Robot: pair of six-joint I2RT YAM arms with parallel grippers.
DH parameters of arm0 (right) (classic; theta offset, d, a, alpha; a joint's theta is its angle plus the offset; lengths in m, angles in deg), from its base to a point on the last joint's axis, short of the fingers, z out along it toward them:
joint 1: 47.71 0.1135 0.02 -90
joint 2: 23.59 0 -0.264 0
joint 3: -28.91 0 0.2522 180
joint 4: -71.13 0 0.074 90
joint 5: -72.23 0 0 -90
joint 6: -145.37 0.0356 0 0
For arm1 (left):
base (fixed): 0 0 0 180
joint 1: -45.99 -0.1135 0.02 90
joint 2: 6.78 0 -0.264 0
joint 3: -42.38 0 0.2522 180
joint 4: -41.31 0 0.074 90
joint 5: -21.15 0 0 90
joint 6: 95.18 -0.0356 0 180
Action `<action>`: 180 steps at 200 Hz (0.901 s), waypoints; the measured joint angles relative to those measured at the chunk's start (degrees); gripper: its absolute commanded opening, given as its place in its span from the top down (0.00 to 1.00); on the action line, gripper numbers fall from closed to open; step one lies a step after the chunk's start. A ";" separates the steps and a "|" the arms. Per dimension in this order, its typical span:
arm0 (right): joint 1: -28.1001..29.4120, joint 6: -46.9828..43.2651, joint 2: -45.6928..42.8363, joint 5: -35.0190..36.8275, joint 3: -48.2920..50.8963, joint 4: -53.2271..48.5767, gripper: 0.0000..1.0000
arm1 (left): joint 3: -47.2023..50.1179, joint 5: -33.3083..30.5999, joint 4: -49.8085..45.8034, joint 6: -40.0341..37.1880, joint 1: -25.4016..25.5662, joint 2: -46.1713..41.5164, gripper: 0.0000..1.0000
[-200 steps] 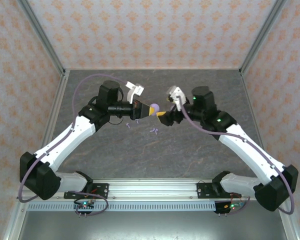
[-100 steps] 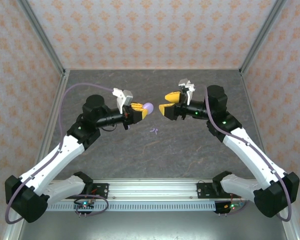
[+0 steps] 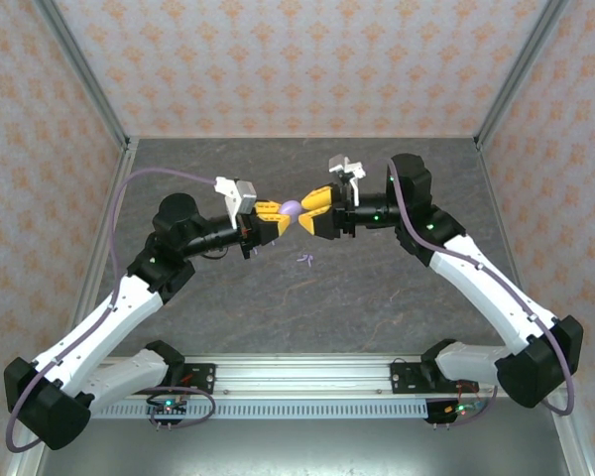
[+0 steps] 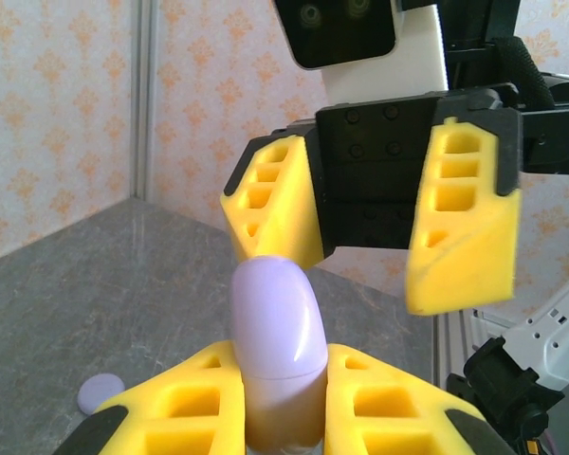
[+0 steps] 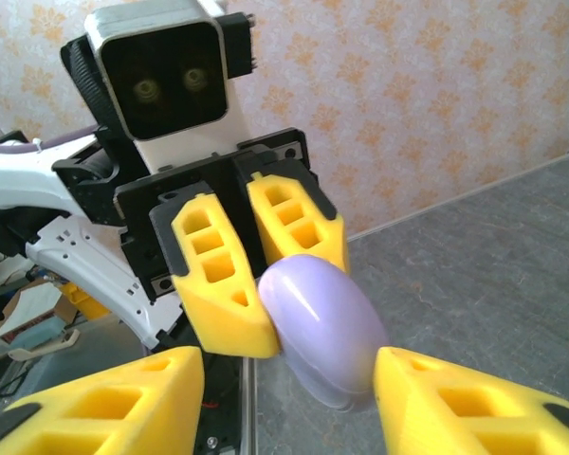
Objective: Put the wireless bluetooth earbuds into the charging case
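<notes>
Above the table [image 3: 377, 297], the left gripper [image 3: 279, 217] clamps the lilac case [image 3: 292, 209] so the right gripper [image 3: 306, 211], fingers parted around it, can likely grip its lid.

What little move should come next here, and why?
Probably the right gripper should close gently on the free end of the lilac case. The left gripper pinches its other end, and the right one's jaws stand open on either side of it.
</notes>
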 measured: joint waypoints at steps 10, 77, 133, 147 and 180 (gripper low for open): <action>0.00 -0.79 0.26 0.02 -0.39 -0.76 0.53 | 0.00 0.00 0.00 0.00 0.00 0.00 0.91; 0.17 -4.55 1.99 -0.04 -3.30 -4.92 0.42 | -0.07 1.05 0.00 -0.24 0.22 0.09 0.91; 1.01 -6.58 3.08 -0.61 -3.67 -6.62 0.51 | -0.17 2.89 -0.26 -1.46 1.18 0.79 0.91; 1.03 -6.95 3.08 -0.94 -3.69 -6.97 0.54 | -0.17 2.89 -0.33 -1.49 1.18 0.94 0.91; 0.96 -8.15 3.08 -1.22 -3.69 -8.26 0.57 | -0.17 3.08 -1.11 -1.75 1.18 1.11 0.91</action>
